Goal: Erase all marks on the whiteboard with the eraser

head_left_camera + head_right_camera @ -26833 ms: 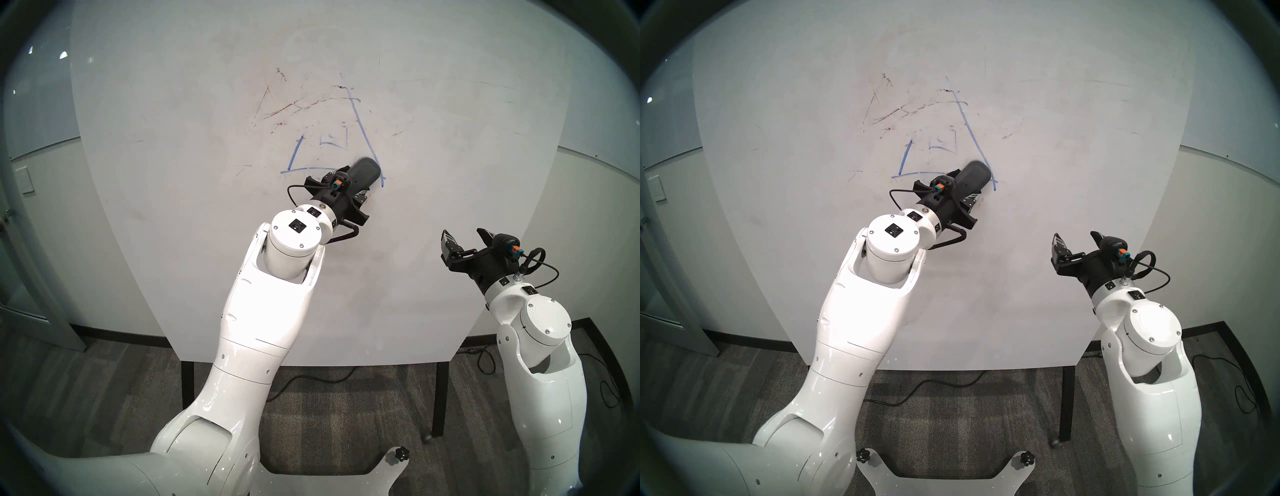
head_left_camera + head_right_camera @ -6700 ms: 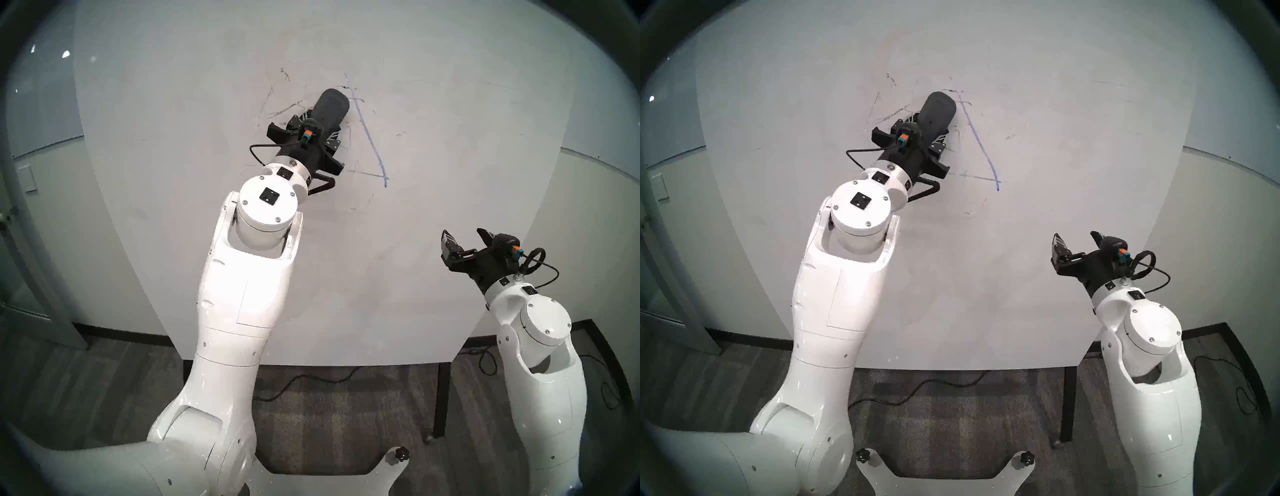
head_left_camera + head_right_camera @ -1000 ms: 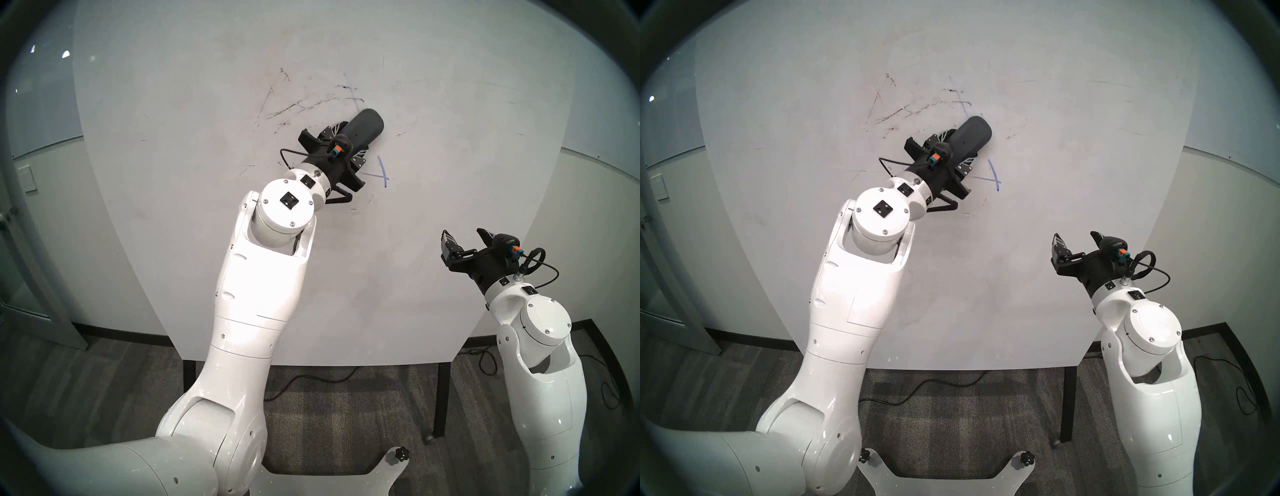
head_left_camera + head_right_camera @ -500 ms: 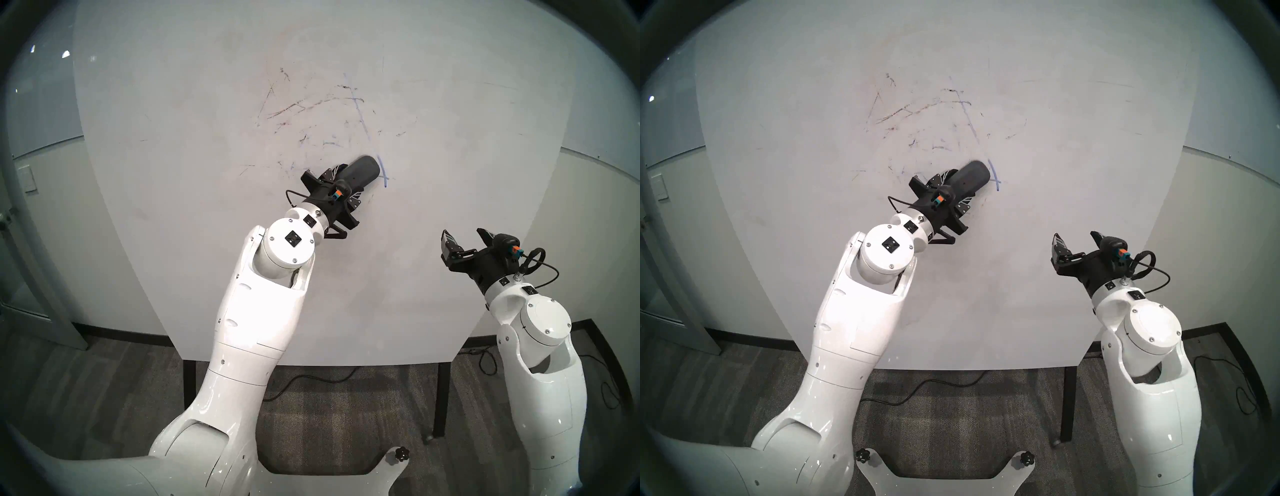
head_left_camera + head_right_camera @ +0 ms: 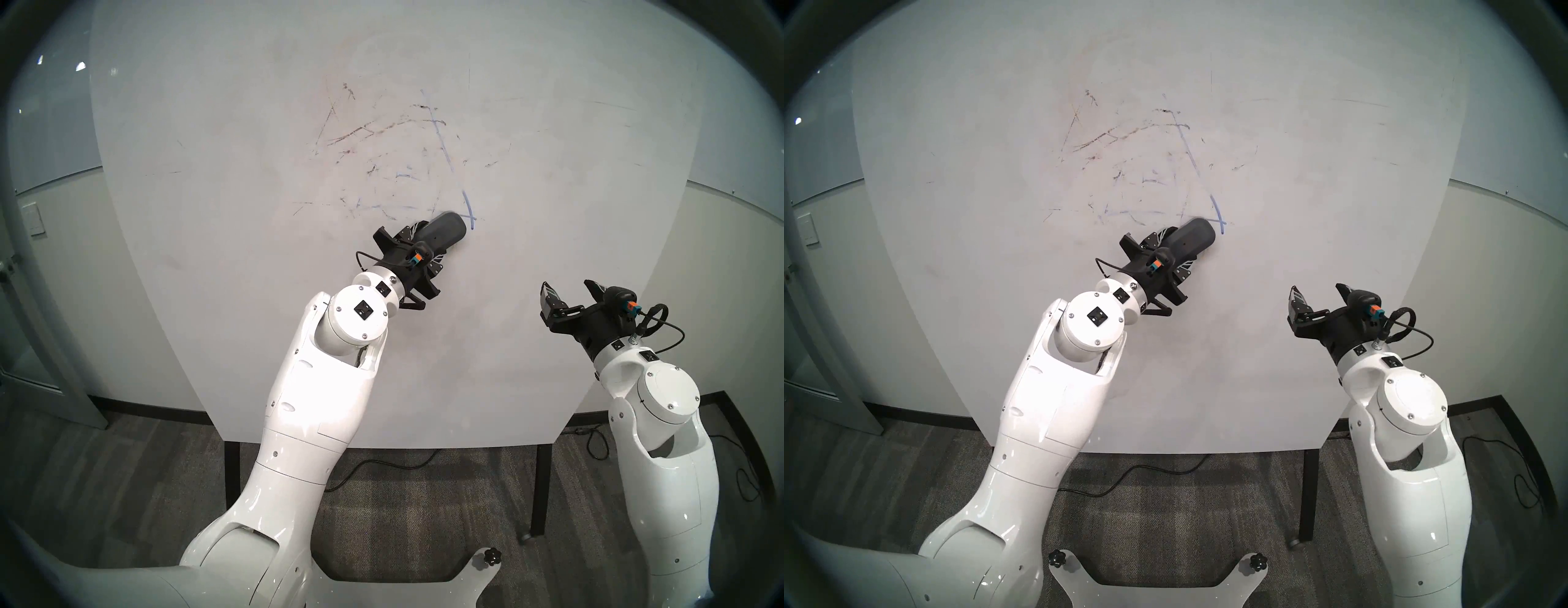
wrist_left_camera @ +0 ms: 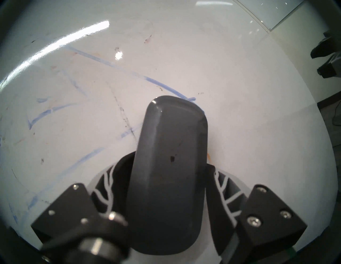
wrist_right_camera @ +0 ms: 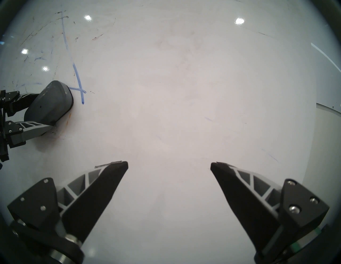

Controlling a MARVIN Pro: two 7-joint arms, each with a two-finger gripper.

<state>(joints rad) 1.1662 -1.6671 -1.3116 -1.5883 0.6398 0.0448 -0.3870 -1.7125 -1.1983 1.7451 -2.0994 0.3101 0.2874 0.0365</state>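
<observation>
My left gripper (image 5: 428, 244) is shut on the dark grey oblong eraser (image 5: 444, 230), which lies pressed flat against the whiteboard (image 5: 212, 212). The eraser's far end touches the lower right corner of the blue marks (image 5: 466, 201), where two lines cross. In the left wrist view the eraser (image 6: 166, 166) fills the centre, with a blue line (image 6: 158, 83) running off up-left from its tip. Fainter blue traces and dark reddish smudges (image 5: 360, 129) spread above and to the left. My right gripper (image 5: 568, 288) hangs open and empty near the board's right side, its fingers (image 7: 110, 177) wide apart.
The board stands on black legs (image 5: 231, 471) over grey carpet. A black cable (image 5: 382, 463) trails on the floor beneath it. A door frame (image 5: 25, 297) is at the far left, and pale walls flank the board.
My left gripper has slid the eraser a little down the board, still by the triangle's lower right corner. The right arm has not moved.
</observation>
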